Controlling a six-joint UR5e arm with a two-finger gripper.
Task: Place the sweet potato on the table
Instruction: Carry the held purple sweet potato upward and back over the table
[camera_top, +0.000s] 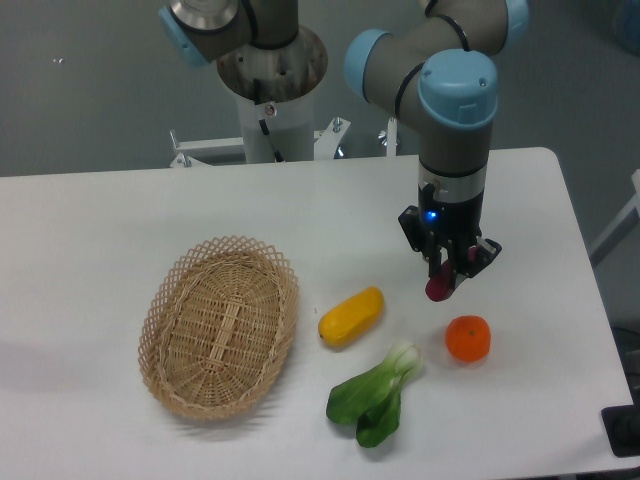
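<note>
Sweet potato (438, 289), dark reddish-purple, shows only its rounded lower end below the gripper (447, 272), so its long axis seems upright. The jaws clench it above the white counter (90, 230), toward the right edge, near an orange fruit (467, 338).

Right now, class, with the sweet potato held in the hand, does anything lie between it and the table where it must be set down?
Nothing visible does. The sweet potato sits in the hand over bare table. The orange lies just in front, and the yellow vegetable off to one side, neither under it.
</note>
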